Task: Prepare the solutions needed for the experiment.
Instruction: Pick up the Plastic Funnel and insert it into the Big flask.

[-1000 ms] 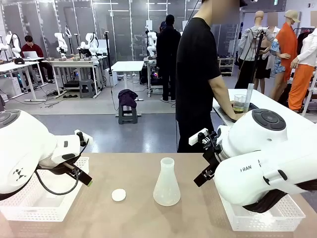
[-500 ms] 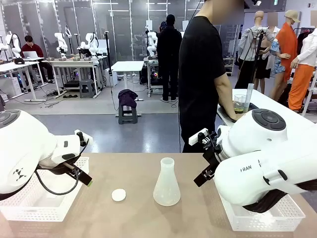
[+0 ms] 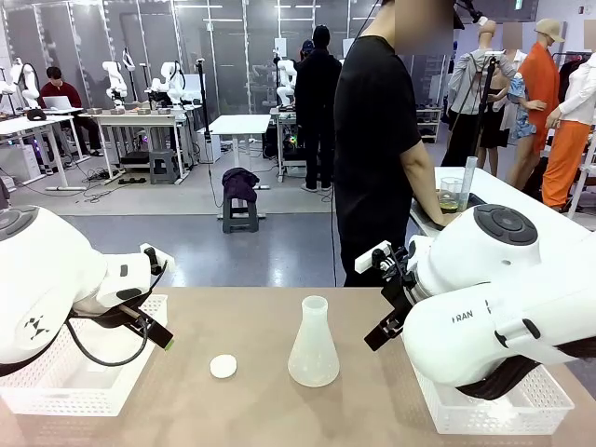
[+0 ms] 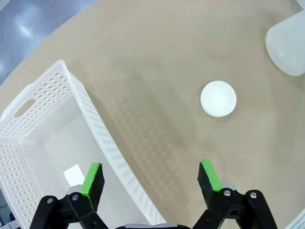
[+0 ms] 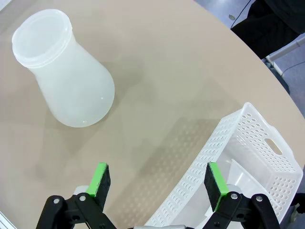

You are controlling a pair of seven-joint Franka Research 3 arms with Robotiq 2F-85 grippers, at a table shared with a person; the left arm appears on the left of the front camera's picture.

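Observation:
The solutions show as pale yellow liquid low in a clear beaker [image 3: 451, 196] on a white table behind ours, by the hand of a person in black. An empty frosted conical flask [image 3: 313, 344] [image 5: 66, 77] stands upright mid-table, with its round white cap [image 3: 223, 366] [image 4: 218, 98] lying to its left. My left gripper [image 4: 150, 175] hovers open over the inner wall of the left basket, holding nothing. Over the table, between the flask and the right basket, my right gripper [image 5: 159, 179] is also open and empty.
A white perforated basket [image 3: 88, 389] [image 4: 88, 102] sits at the left with a white slip [image 4: 74, 175] in it. Another basket [image 3: 507, 416] [image 5: 212, 145] sits at the right, holding a clear plastic piece. A tall clear cylinder [image 3: 468, 180] stands by the beaker.
The person behind the table has shifted slightly. Both arms, the flask and the cap have stayed still.

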